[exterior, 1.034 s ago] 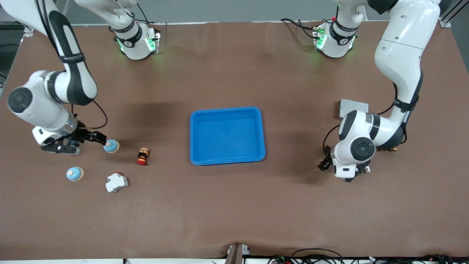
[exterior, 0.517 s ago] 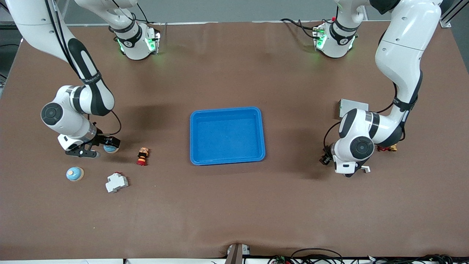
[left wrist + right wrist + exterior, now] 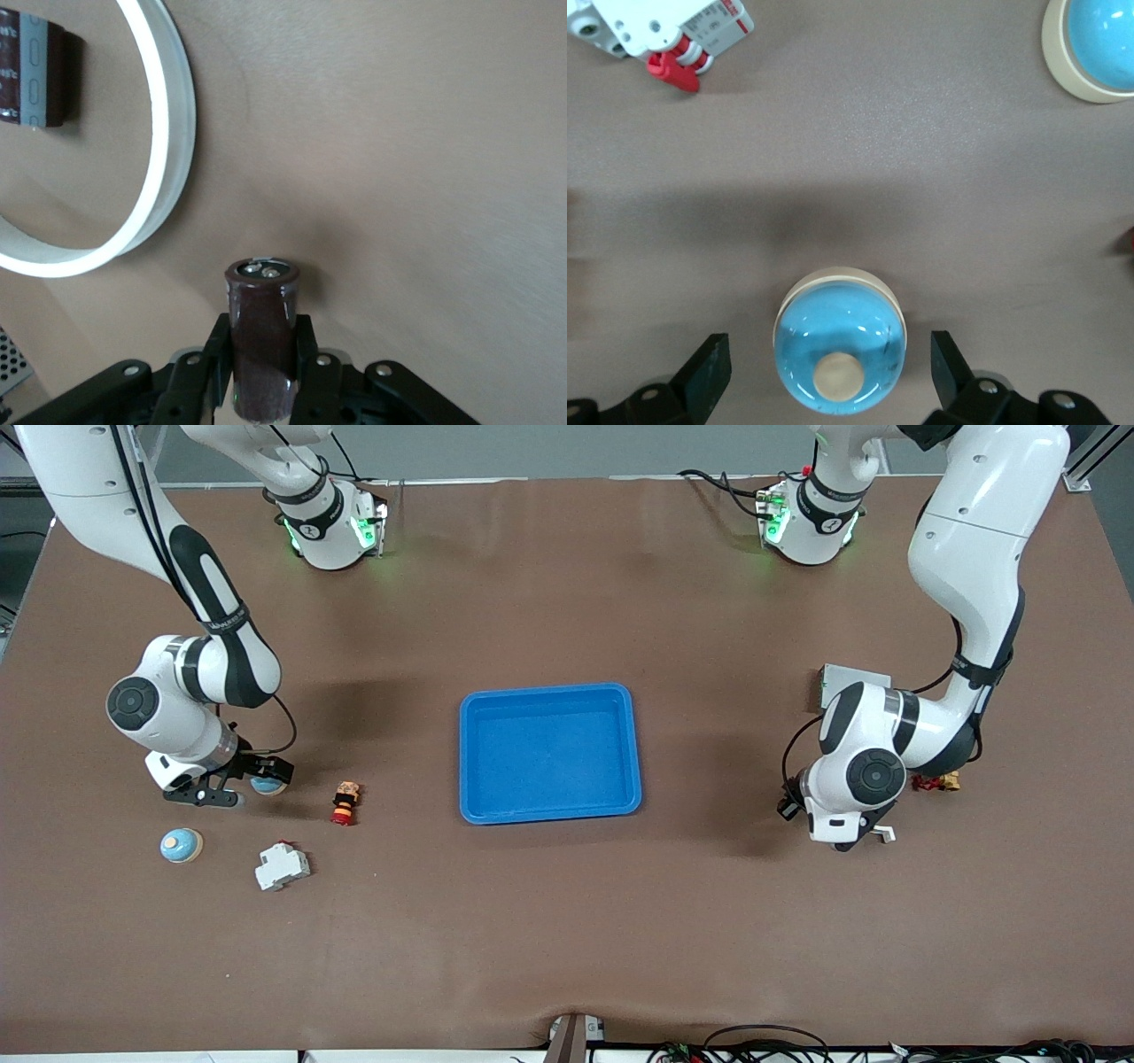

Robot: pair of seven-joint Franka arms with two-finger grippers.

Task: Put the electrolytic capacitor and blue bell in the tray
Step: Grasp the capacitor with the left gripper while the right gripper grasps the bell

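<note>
Both arms glossy white shells, black joint bands, round black end caps. Green lights glowing at bases, black cables trailing. Gripper fingers (image 3: 707,372) black, small silver screws.

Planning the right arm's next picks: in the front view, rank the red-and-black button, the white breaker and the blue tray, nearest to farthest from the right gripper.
Measured from the right gripper:
1. Red-and-black button, beside it on the tray's side.
2. White breaker, nearer the front camera; close to the button's rank.
3. Blue tray, mid-table, clearly farthest.
</note>
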